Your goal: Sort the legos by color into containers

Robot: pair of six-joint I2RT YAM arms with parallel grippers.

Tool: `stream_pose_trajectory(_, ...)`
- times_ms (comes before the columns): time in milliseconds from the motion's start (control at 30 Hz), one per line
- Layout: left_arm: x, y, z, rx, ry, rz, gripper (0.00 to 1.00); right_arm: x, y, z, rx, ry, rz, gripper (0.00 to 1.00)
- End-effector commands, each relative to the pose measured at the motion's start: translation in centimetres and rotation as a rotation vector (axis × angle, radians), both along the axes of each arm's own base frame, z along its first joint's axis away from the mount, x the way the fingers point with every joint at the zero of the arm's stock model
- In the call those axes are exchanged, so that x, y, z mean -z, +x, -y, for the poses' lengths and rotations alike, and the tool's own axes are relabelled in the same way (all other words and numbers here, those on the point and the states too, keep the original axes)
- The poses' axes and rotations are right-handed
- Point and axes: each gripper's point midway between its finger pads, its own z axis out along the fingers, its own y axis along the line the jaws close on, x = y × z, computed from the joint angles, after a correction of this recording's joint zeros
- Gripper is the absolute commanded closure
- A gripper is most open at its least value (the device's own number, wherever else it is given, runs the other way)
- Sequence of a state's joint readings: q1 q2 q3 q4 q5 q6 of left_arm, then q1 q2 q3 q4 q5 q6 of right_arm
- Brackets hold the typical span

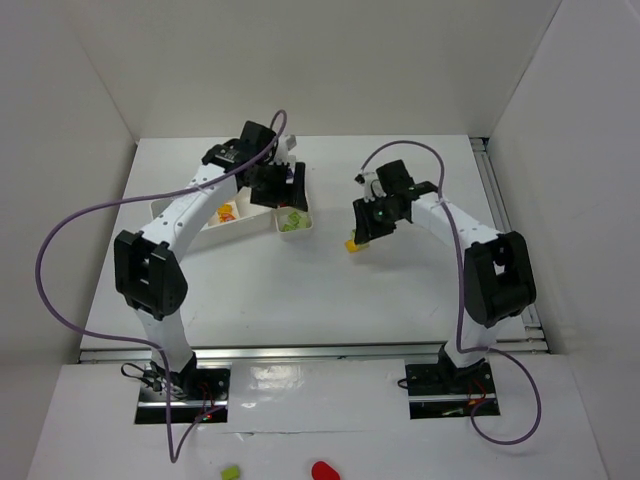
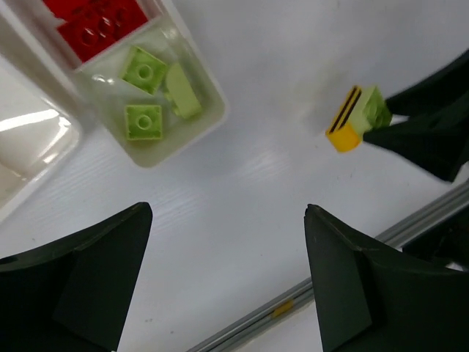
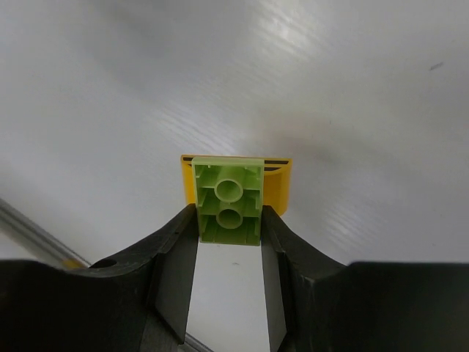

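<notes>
— Legos point(image 1: 291, 222) at left?
— Three lime-green plastic bricks point(image 2: 150, 95) lie in the end compartment of the white divided plastic tray point(image 2: 187, 141), red bricks point(image 2: 95, 26) adjoining; left gripper point(image 2: 223, 220) above, jaws apart.
— At right?
— Right gripper point(image 3: 229, 220) clamps a lime-green brick point(image 3: 229, 194) joined to a yellow-orange brick point(image 3: 278, 183), well apart from the tray.

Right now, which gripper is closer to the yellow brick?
Right. The right gripper is shut on the lime green brick joined to the yellow brick; the left gripper hovers apart, by the white tray.
</notes>
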State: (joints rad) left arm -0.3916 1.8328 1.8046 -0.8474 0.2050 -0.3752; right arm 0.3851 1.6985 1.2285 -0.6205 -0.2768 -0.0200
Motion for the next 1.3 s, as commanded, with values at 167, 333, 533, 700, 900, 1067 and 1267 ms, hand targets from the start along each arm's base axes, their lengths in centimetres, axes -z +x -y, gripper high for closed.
stream_pose_trajectory(167, -0.2, -4.7, 6.0, 0.383, -0.050, 0.148, 0.07, -9.7, 0.0, -3.6, -0.070, 0.491, -0.097, 0.88)
stream_pose_trajectory(333, -0.9, -6.3, 8.2, 0.460, -0.031, 0.232, 0.07, -11.2, -1.2, -3.9, -0.117, 0.653, -0.203, 0.88)
stream_pose_trajectory(533, -0.7, -6.1, 8.6, 0.468, 0.032, 0.291, 0.10, -12.1, -2.0, -3.6, -0.137, 0.767, -0.257, 0.88)
stream_pose_trajectory(700, -1.2, -6.4, 9.4, 0.502, 0.041, 0.343, 0.13, -12.6, -2.6, -3.9, -0.172, 0.814, -0.286, 0.88)
stream_pose_trajectory(900, -1.2, -6.3, 9.6, 0.505, 0.054, 0.361, 0.15, -12.6, -3.1, -4.0, -0.190, 0.837, -0.314, 0.88)
stream_pose_trajectory(1067, -1.4, -6.4, 10.0, 0.513, 0.048, 0.370, 0.16, -12.5, -3.5, -4.0, -0.199, 0.848, -0.335, 0.88)
stream_pose_trajectory(1267, -1.8, -7.0, 10.8, 0.542, 0.019, 0.371, 0.32, -12.4, -3.3, -4.0, -0.200, 0.848, -0.335, 0.88)
